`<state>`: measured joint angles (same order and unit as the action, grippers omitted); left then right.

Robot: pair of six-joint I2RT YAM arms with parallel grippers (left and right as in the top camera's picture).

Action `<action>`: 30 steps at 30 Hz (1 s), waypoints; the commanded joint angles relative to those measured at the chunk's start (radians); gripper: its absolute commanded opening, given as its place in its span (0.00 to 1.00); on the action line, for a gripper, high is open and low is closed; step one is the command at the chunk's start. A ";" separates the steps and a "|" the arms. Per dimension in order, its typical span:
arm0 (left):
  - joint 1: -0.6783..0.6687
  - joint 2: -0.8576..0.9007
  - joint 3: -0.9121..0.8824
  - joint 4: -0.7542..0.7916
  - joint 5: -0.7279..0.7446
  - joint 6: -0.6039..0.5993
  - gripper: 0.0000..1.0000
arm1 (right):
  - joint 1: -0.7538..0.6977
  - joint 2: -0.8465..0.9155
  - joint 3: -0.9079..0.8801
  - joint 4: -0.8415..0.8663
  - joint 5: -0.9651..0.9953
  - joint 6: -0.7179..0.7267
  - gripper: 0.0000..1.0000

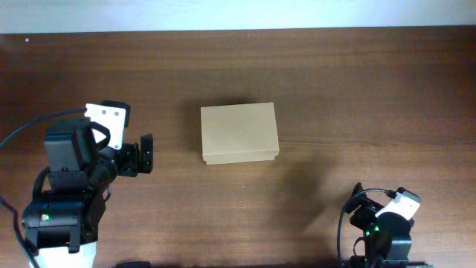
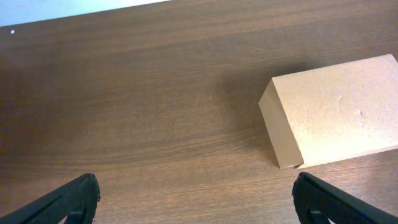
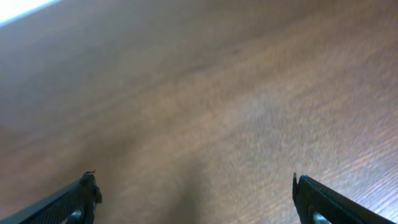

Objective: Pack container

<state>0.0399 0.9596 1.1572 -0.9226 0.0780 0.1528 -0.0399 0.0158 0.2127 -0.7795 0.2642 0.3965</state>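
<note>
The container (image 1: 239, 132) is a plain tan cardboard box lying in the middle of the wooden table with its lid shut. It also shows at the right of the left wrist view (image 2: 336, 115). My left gripper (image 1: 146, 152) is open and empty, left of the box with a gap between them; its fingers (image 2: 196, 199) frame bare table. My right gripper (image 1: 357, 199) sits at the front right, well away from the box. Its fingers (image 3: 193, 199) are spread wide over bare wood, open and empty.
The dark wooden table (image 1: 335, 82) ends at a pale back edge (image 1: 238, 15). No other loose objects show. The two arm bases stand at the front left (image 1: 63, 216) and front right (image 1: 387, 231).
</note>
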 commanded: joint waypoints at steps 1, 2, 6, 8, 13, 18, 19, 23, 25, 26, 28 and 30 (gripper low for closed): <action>0.000 0.000 0.000 0.002 0.007 -0.002 1.00 | -0.007 -0.013 -0.040 0.010 -0.002 0.013 0.99; 0.000 0.000 0.000 0.002 0.007 -0.002 0.99 | -0.007 -0.013 -0.042 0.009 -0.002 0.013 0.99; 0.000 0.001 0.000 0.002 0.007 -0.002 0.99 | -0.006 -0.013 -0.042 0.010 -0.002 0.013 0.99; 0.000 0.001 0.000 0.002 0.007 -0.002 0.99 | -0.006 -0.012 -0.042 0.010 -0.002 0.013 0.99; 0.000 0.001 0.000 0.002 0.007 -0.002 1.00 | -0.006 -0.012 -0.042 0.010 -0.002 0.013 0.99; 0.000 0.000 0.000 0.002 0.007 -0.002 1.00 | -0.006 -0.012 -0.042 0.010 -0.002 0.013 0.99; 0.000 0.000 0.000 0.002 0.007 -0.002 0.99 | -0.006 -0.012 -0.042 0.010 -0.002 0.013 0.99; 0.000 0.000 0.000 0.002 0.007 -0.002 1.00 | -0.006 -0.012 -0.042 0.010 -0.002 0.013 0.99; 0.000 0.000 -0.001 0.002 0.007 -0.002 0.99 | -0.006 -0.012 -0.042 0.010 -0.002 0.013 0.99; -0.001 -0.003 -0.002 0.002 0.008 -0.002 1.00 | -0.006 -0.012 -0.042 0.010 -0.002 0.013 0.99; -0.002 -0.039 -0.014 0.003 0.007 -0.002 0.99 | -0.006 -0.012 -0.042 0.010 -0.002 0.013 0.99; -0.002 -0.097 -0.054 0.016 -0.004 0.010 1.00 | -0.006 -0.012 -0.042 0.010 -0.002 0.013 0.99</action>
<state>0.0399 0.9447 1.1496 -0.9195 0.0780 0.1528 -0.0399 0.0154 0.1810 -0.7731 0.2638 0.3969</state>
